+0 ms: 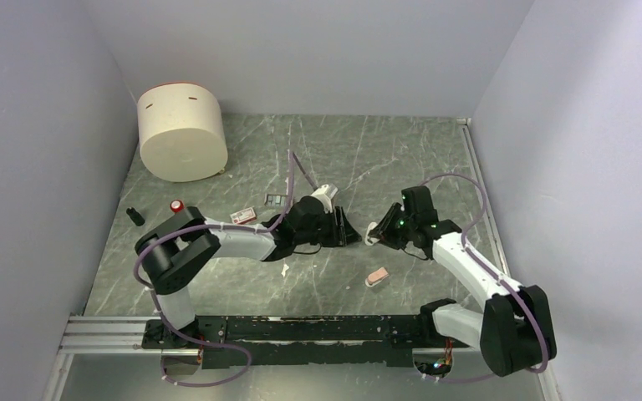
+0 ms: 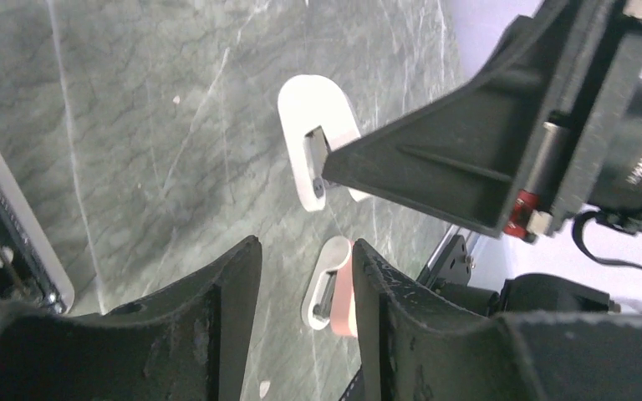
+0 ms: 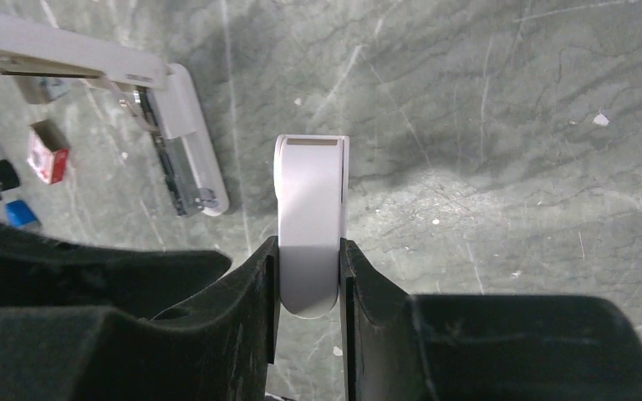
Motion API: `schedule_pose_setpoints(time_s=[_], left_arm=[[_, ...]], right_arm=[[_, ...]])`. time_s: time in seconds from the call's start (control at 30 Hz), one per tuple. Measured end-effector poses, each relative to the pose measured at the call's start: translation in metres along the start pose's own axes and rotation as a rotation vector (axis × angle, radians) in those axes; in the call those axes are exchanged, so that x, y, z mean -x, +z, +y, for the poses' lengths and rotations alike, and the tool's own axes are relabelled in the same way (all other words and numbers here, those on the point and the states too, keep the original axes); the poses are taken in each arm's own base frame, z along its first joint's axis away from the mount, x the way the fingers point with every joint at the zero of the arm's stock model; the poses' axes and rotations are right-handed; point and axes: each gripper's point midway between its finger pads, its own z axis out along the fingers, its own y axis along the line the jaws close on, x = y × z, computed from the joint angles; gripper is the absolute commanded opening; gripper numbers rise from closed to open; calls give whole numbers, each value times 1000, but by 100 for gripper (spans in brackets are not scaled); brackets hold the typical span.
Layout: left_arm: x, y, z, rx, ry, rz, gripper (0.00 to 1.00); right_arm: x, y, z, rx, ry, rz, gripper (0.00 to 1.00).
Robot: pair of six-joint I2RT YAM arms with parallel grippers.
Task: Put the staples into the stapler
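My right gripper (image 3: pixel 309 243) is shut on a short white stubby piece (image 3: pixel 311 200) with a slot in it, and holds it above the table's middle (image 1: pixel 374 234). The left wrist view shows this white piece (image 2: pixel 309 117) clamped by the right fingers (image 2: pixel 468 150). My left gripper (image 2: pixel 305 246) faces it at close range (image 1: pixel 353 230). It is open, with only table between its fingers. The stapler (image 3: pixel 185 138), a slim white bar with a metal track showing, lies to the left (image 2: pixel 29 251). The staples' red-and-white box (image 1: pixel 242 215) lies by my left arm, its open end visible (image 3: pixel 48 154). A small dark flat block (image 1: pixel 274 199) lies behind it.
A pink-and-white stubby piece (image 1: pixel 376 276) lies on the table in front of the grippers (image 2: pixel 334 284). A big cream cylinder (image 1: pixel 181 131) stands at the back left. A red-capped item (image 1: pixel 176 205) and a small black item (image 1: pixel 135 215) lie at the left. Walls close in on three sides.
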Motion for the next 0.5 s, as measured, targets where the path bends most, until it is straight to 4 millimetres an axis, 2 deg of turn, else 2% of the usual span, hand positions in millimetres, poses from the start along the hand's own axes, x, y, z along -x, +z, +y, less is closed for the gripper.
schedule_pose_setpoints(time_s=[0.3, 0.5], left_arm=[[2, 19, -7, -54, 15, -35, 53], [8, 22, -17, -91, 38, -53, 47]], right_arm=[[10, -13, 9, 68, 24, -27, 4], [15, -21, 13, 109, 41, -36, 4]])
